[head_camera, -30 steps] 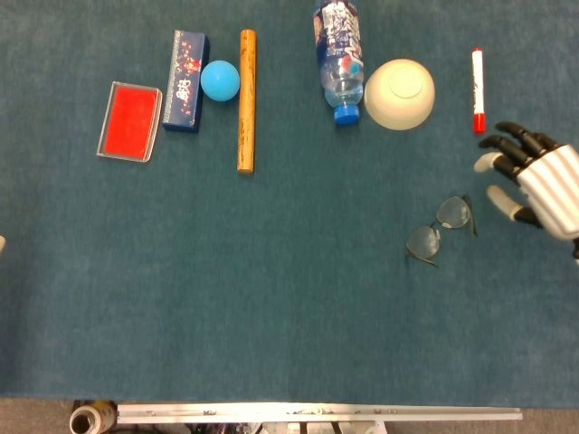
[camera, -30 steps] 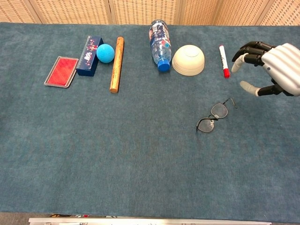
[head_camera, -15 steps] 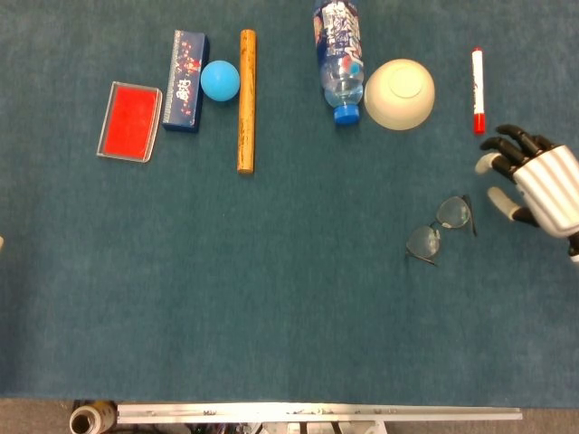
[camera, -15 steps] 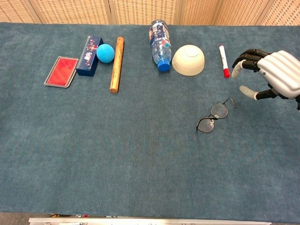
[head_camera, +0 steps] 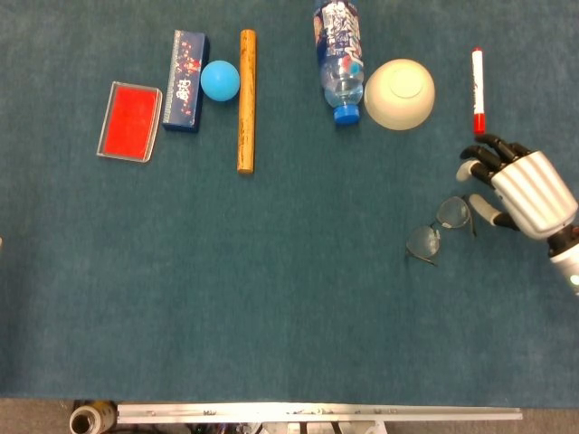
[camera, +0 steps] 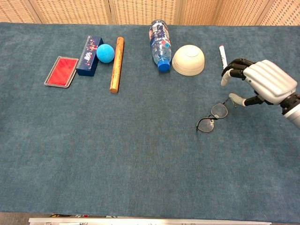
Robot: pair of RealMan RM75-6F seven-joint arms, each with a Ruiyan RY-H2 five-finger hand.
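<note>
Right now my right hand point(head_camera: 523, 188) hangs just beside the thin wire-framed round-lensed glasses point(head_camera: 440, 228), which lie on the teal carpeted surface point(head_camera: 271, 298), lenses flat, one temple arm sticking up toward my thumb. My fingers point(head_camera: 481, 154) are released and spread in a loose curl, holding nothing; the thumb tip sits very near the nearer lens rim, though I cannot tell whether it touches. To do this well, I judge I should come down slowly over the bridge or the nearer rim and pinch the frame rather than the lens, since such a light, springy frame would skid on the cloth if nudged sideways. The red-and-white marker pen point(head_camera: 477, 89) lies just beyond my fingertips, so I should keep them from sweeping it. The cream upturned bowl point(head_camera: 400, 93) and the clear plastic bottle with a blue cap point(head_camera: 338, 63) lie further off. The head view looks straight down and shows the gap between thumb and glasses in plan; the chest view shows my hand point(camera: 262, 86) from the front, raised off the cloth, with its fingers hiding the marker's red end. My left hand shows in neither view.
</note>
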